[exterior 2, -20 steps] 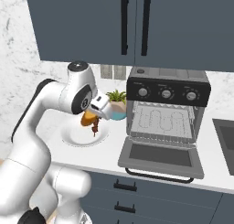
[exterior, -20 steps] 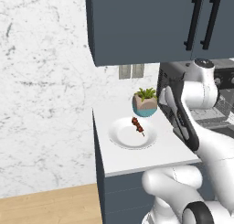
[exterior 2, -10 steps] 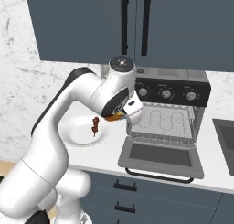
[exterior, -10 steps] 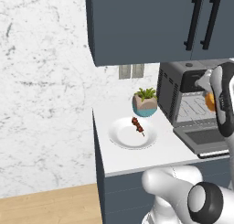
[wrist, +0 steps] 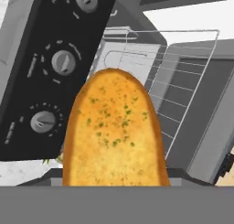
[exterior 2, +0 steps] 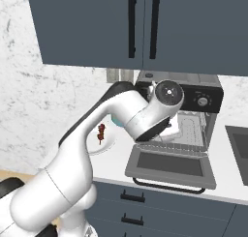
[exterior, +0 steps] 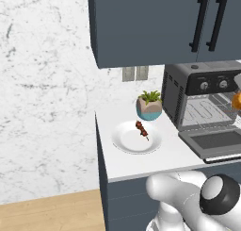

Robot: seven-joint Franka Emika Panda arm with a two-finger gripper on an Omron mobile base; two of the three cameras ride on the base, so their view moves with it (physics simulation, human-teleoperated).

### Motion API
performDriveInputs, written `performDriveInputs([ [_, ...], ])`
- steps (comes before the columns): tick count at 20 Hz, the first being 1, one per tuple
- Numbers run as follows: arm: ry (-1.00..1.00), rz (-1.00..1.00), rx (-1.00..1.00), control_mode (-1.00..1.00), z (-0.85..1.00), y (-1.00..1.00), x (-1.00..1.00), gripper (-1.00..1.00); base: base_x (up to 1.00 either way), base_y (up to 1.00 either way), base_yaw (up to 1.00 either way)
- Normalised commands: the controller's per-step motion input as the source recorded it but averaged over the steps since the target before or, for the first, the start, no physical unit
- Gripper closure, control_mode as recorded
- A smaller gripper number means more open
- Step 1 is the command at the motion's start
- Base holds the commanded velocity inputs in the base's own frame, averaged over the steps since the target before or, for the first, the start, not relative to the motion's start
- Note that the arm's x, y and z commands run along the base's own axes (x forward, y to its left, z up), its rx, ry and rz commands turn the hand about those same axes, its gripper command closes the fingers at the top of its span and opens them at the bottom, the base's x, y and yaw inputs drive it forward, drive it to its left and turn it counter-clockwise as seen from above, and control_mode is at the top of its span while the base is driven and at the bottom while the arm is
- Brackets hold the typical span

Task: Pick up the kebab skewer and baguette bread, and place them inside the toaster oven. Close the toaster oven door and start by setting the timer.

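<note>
My gripper [exterior 2: 170,131] is shut on the baguette bread [wrist: 112,136], a golden loaf flecked with green that hides the fingertips in the hand view. In the left base view the baguette bread [exterior: 237,101] hangs at the right edge, just in front of the toaster oven's [exterior: 197,84] opening. The toaster oven door [exterior 2: 169,164] lies dropped open and flat. Behind the bread show the wire rack [wrist: 183,81] and the round knobs [wrist: 63,62]. The kebab skewer [exterior: 141,129] lies on the white plate [exterior: 123,141], left of the oven.
A potted plant [exterior: 149,105] in a teal pot stands behind the plate, close to the oven's left side. Dark blue wall cabinets [exterior 2: 145,28] hang above the oven. The counter's front edge [exterior: 141,171] runs just ahead of the plate.
The arm has swung from above the plate rightward to the oven's open front, carrying the baguette bread. The kebab skewer has stayed on the plate.
</note>
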Motion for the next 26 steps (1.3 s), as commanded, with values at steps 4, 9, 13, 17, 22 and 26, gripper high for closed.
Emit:
performDriveInputs([
  [4, -0.03, -0.11, 0.12, -1.0, -0.25, -0.28, 0.5, 1.0, 0.0, 0.0, 0.0],
  [9, -0.03, -0.15, 0.04, -1.0, -0.45, -0.02, 0.68, 1.0, 0.0, 0.0, 0.0],
  [13, -0.02, -0.05, 0.05, -1.0, -0.47, -0.06, 0.43, 1.0, 0.0, 0.0, 0.0],
  [17, -0.01, 0.0, 0.02, -1.0, -0.37, -0.08, 0.2, 1.0, 0.0, 0.0, 0.0],
  [22, -0.01, 0.01, 0.0, -1.0, -0.26, 0.0, 0.3, 1.0, 0.0, 0.0, 0.0],
  [26, 0.0, 0.0, 0.0, -1.0, -0.03, 0.03, 0.28, 1.0, 0.0, 0.0, 0.0],
])
